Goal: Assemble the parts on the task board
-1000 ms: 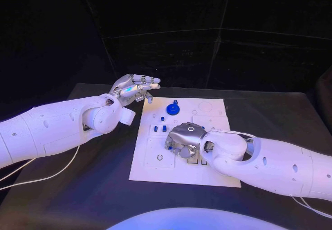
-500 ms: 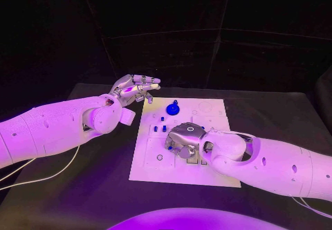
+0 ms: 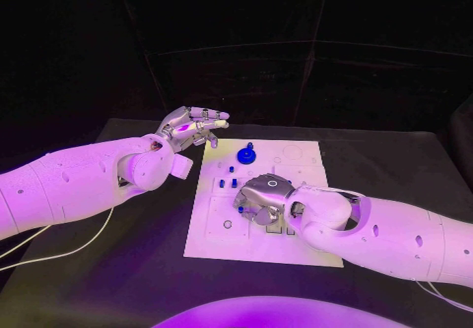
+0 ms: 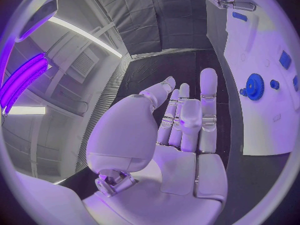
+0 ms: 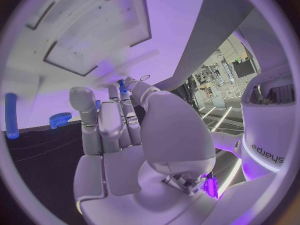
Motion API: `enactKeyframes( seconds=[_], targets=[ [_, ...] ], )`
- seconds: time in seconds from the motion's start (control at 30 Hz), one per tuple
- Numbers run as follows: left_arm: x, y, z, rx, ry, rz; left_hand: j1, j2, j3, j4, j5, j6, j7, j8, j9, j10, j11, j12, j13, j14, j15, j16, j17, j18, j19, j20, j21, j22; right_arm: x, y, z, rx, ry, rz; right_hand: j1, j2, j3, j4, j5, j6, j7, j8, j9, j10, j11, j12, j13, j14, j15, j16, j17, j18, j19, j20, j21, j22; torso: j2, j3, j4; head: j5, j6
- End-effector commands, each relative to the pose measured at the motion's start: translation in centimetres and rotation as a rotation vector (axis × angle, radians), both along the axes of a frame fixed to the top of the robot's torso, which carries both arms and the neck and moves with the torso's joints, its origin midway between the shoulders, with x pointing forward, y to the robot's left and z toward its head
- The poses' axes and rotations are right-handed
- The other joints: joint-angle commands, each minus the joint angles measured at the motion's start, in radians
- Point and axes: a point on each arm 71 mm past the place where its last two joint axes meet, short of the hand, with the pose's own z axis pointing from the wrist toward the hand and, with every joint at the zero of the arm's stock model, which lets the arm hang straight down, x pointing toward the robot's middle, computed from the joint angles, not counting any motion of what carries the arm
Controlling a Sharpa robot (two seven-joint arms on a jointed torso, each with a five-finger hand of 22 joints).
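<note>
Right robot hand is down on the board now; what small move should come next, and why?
Probably a short, slow press straight down. The right robot hand sits over the middle of the task board, and the right wrist view shows a small blue part at its fingertips. Whether it is seated cannot be told. The left robot hand hovers beyond the board's corner, holding nothing.

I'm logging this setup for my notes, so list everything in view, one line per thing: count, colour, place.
table: one, black, under everything.
task board: one, white, middle of the table.
gear: one, blue, far end of the board.
small pegs: a few, blue, on the board between the gear and the right hand; exact count unclear.
cables: a few, white, under both arms.
left hand: silver, fingers spread, holding nothing, raised beside the board's far left corner.
right hand: silver, down over the board's middle, a blue part at its fingertips; grip unclear.
</note>
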Motion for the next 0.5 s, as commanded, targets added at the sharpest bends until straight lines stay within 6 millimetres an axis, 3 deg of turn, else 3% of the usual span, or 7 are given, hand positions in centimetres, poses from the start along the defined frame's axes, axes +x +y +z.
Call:
enactKeyframes(
  seconds=[0.03,0.27,0.5],
  targets=[
    [0.0,-0.1,0.1,-0.010,0.004,-0.017,-0.007,-0.001,-0.007,-0.001,0.006,-0.004,0.006,0.005,-0.001,-0.004,0.001,0.007,-0.001,-0.010,0.000,-0.006,-0.002,0.014,-0.004,0.000,-0.004,-0.001,0.0,0.0,0.7,0.071,-0.032,0.001,0.000,-0.002,-0.005,-0.001,0.007,-0.008,-0.002,-0.001,0.001,-0.005,-0.005,0.004,0.001,0.014,0.005,-0.006,-0.001,-0.001,-0.009,0.001,-0.005,0.000,0.000,0.0006,0.0002,0.000,-0.001],
    [0.0,0.0,0.1,-0.009,0.007,-0.018,-0.007,-0.001,-0.008,-0.001,0.006,-0.004,0.006,0.005,-0.001,-0.005,0.001,0.007,-0.001,-0.010,0.001,-0.006,-0.002,0.014,-0.004,0.000,-0.004,-0.002,-0.4,-1.3,1.3,0.132,-0.044,-0.016,0.000,-0.004,-0.007,-0.001,0.011,-0.010,-0.002,0.000,0.001,-0.005,-0.005,0.007,0.002,0.013,0.005,-0.008,-0.004,-0.001,-0.008,0.001,-0.004,0.001,-0.001,0.0012,-0.0018,-0.001,0.002],
    [0.0,0.2,0.1,-0.007,0.008,-0.015,-0.007,-0.001,-0.008,-0.001,0.006,-0.004,0.006,0.005,-0.001,-0.005,0.001,0.007,-0.001,-0.010,0.001,-0.006,-0.002,0.014,-0.004,0.000,-0.004,-0.002,0.2,-5.2,3.2,0.146,-0.016,-0.123,-0.017,-0.025,-0.041,0.010,0.012,-0.031,0.000,-0.001,0.001,-0.030,-0.003,0.009,0.002,0.005,0.008,-0.026,-0.032,0.005,-0.027,0.004,-0.026,-0.033,-0.002,-0.0002,-0.0038,-0.014,0.015]
  ],
)
